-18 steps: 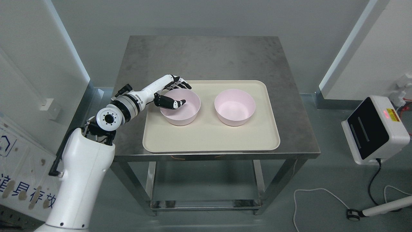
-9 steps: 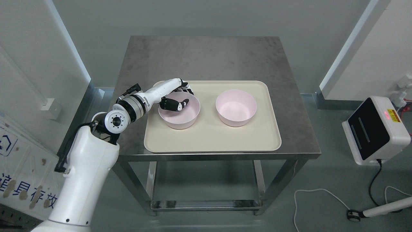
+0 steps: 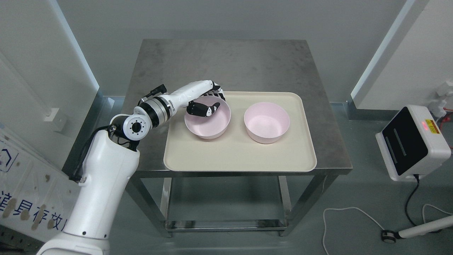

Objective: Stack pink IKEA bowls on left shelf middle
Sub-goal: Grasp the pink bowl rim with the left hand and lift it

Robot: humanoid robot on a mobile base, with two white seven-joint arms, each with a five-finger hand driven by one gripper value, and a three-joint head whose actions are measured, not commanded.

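Note:
Two pink bowls sit on a beige tray [image 3: 240, 156] on a steel table. My left hand [image 3: 216, 100] is shut on the far-left rim of the left bowl [image 3: 208, 122], with the thumb [image 3: 207, 109] inside and the fingers [image 3: 217, 92] curled over the outside. That bowl looks tipped a little toward me; whether it is off the tray I cannot tell. The right bowl [image 3: 266, 122] stands upright and untouched about a hand's width to the right. My right arm is out of view.
The steel table [image 3: 226, 63] has bare surface behind the tray and a lower shelf [image 3: 226, 224]. White wall panels stand close on both sides. A white box device [image 3: 412, 141] and a cable [image 3: 354, 216] lie on the floor at the right.
My left hand closed on the left bowl's rim and moved right with it. The tray and the right bowl slid to the right on the table.

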